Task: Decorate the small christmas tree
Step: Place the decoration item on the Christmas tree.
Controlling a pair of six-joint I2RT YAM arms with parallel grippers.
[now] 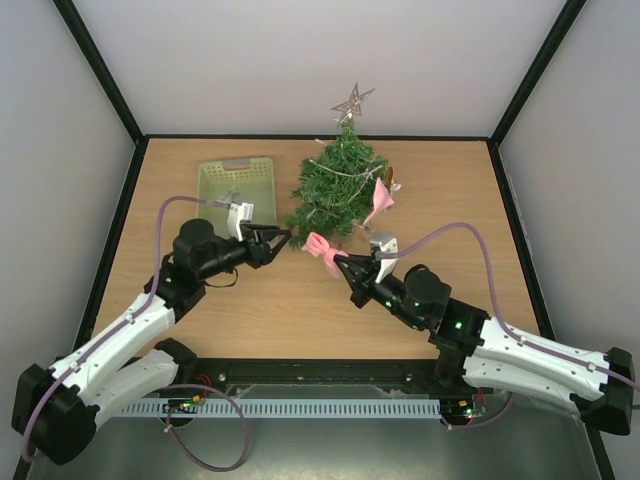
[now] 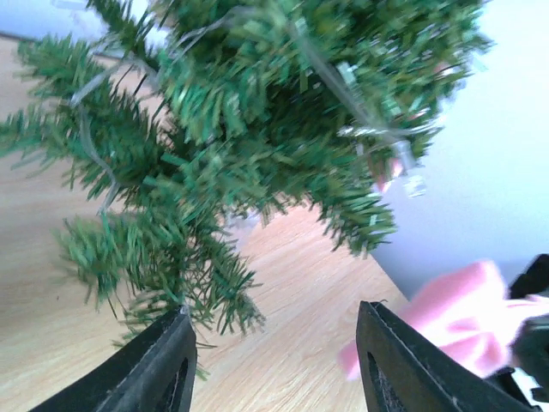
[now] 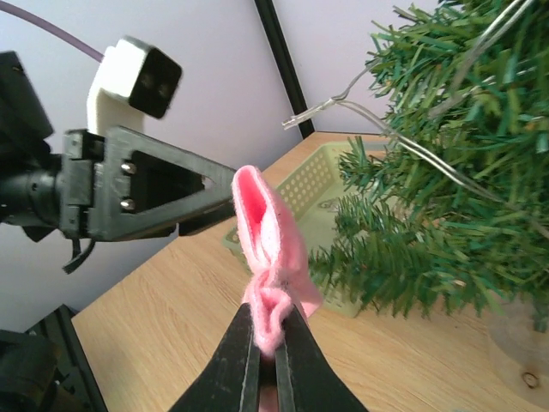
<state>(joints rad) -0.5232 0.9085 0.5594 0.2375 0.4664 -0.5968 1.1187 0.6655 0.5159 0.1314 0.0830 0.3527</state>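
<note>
Looking down from the top camera, the small christmas tree [image 1: 335, 190] stands around 12 o'clock on the wooden counter [image 1: 300, 320]. It's close to the far edge, and its silver star [image 1: 352, 102] pokes up past that edge against the back wall. A pale green basket [image 1: 238, 188] sits just beside the tree at its 9 o'clock, also near the far edge, with a strip of bare wood between it and the left edge.

The left arm [image 1: 120, 340] reaches in from 7 o'clock. The left jaws are apart with nothing between them, parked at the tree's 8 o'clock. In the left wrist view the lowest branch tips hang right at one of the fingers [image 2: 154, 373], and I can't tell if they touch.

The right arm [image 1: 520, 350] comes in from 5 o'clock. The right jaws are clamped tight on a pink bow [image 3: 266, 257], held just off the tree's base at 6 o'clock, near the left fingertips. A second pink bow [image 1: 378, 203] already hangs on the tree's 3 o'clock side. A clear wire [image 3: 412, 146] loops through the branches.

For room to move, there's bare wood from the tree's base to the near edge between the two arms, plus a wide patch at 3 o'clock out to the right edge.
</note>
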